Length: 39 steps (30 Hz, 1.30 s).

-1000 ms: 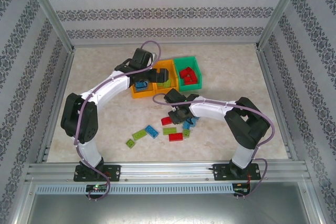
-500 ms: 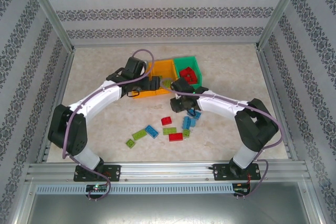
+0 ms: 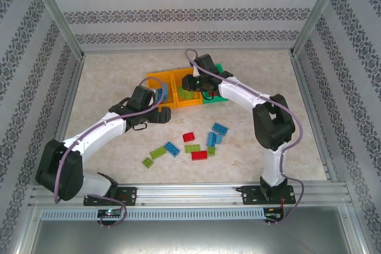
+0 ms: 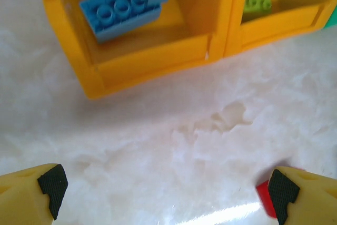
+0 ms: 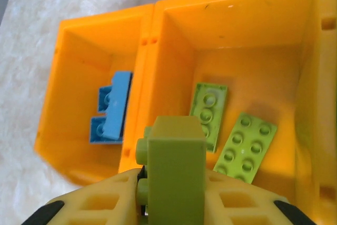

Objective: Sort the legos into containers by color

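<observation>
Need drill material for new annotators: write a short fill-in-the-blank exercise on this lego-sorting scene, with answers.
The right gripper is shut on a lime ____ lego.
One orange bin holds ____ green legos.
The other orange bin holds ____ legos.
The left gripper is ____, holding nothing, above the table.
Missing words: green; two; blue; open.
</observation>
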Each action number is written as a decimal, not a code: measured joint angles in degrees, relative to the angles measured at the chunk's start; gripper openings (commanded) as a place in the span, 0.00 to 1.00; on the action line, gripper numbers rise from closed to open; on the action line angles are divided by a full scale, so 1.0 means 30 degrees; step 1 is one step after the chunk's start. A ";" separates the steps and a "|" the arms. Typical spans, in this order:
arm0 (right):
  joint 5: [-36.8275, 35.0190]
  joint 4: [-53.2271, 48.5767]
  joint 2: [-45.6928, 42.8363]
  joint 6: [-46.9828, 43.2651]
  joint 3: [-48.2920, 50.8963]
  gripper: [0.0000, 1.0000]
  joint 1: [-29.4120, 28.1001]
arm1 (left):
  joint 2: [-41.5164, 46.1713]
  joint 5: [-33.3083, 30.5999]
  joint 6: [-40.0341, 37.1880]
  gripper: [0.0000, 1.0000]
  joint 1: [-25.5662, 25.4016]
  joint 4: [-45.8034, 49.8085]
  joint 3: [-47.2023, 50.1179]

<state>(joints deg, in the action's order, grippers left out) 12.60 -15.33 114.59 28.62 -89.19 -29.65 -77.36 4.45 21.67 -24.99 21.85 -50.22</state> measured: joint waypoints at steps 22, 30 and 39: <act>0.0197 -0.0590 0.2288 0.0940 -0.1931 0.71 0.0350 | -0.0495 0.0102 -0.3825 1.00 -0.4532 0.0437 0.1581; 0.0568 -0.0342 0.0954 0.1151 -0.1209 0.73 0.0721 | -0.1836 -0.0532 -0.3796 1.00 -0.6594 0.1639 0.0976; 0.0838 -0.0073 0.0925 0.1596 -0.0918 0.83 0.0772 | -0.2798 -0.0707 -0.3650 0.97 -0.7147 0.2586 0.0678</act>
<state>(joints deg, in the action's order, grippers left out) 15.11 -15.55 117.36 33.41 -91.94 -27.33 -85.76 2.33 10.72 -46.44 29.61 -48.18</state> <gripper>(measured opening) 0.809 0.997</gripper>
